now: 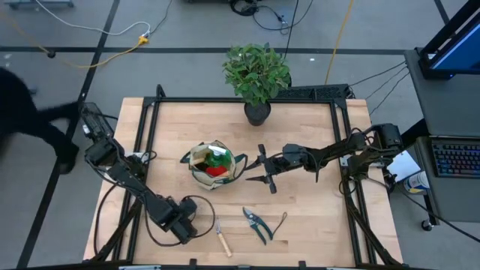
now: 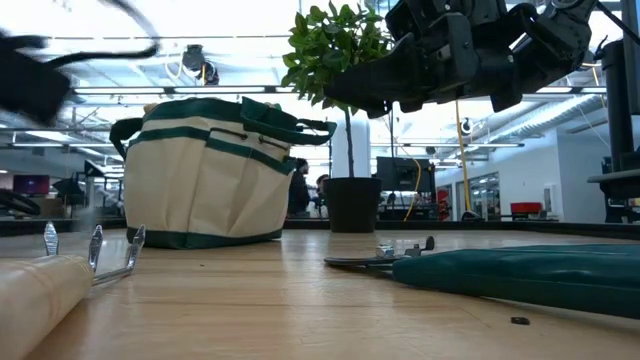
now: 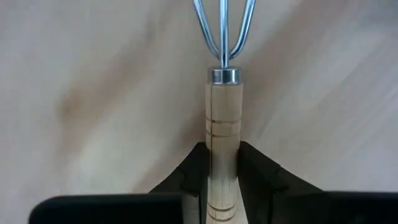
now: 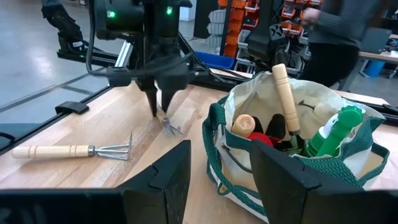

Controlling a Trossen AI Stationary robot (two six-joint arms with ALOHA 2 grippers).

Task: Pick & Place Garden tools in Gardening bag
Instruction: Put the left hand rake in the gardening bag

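My left gripper [image 1: 184, 220] points down at the table's near left, shut on a wooden-handled hand fork [image 3: 222, 93]. The fork's metal prongs [image 4: 169, 127] show below the gripper in the right wrist view. A second tool, a wooden-handled rake [image 1: 223, 240], lies flat on the table beside it. Dark-handled pruners [image 1: 257, 223] lie flat near the front edge. The beige and green gardening bag [image 1: 212, 165] stands mid-table and holds a wooden-handled tool [image 4: 283, 93], a green spray bottle [image 4: 336, 130] and something red [image 4: 255, 134]. My right gripper [image 1: 259, 169] hovers open and empty just right of the bag. My left gripper pinches the fork's wooden handle [image 3: 222, 134] between its two fingers [image 3: 196, 168], a little behind the metal collar. The fingers come from above, pointing down. The prongs reach away past the fingertips and lie close to the tabletop; whether they rest on it, I cannot tell.
A potted leafy plant [image 1: 256, 75] stands at the table's far edge. A black frame [image 1: 150, 105] runs round the tabletop. A person [image 4: 336, 25] moves in the room beyond, and a dark figure [image 1: 22, 112] stands off the table's left side.
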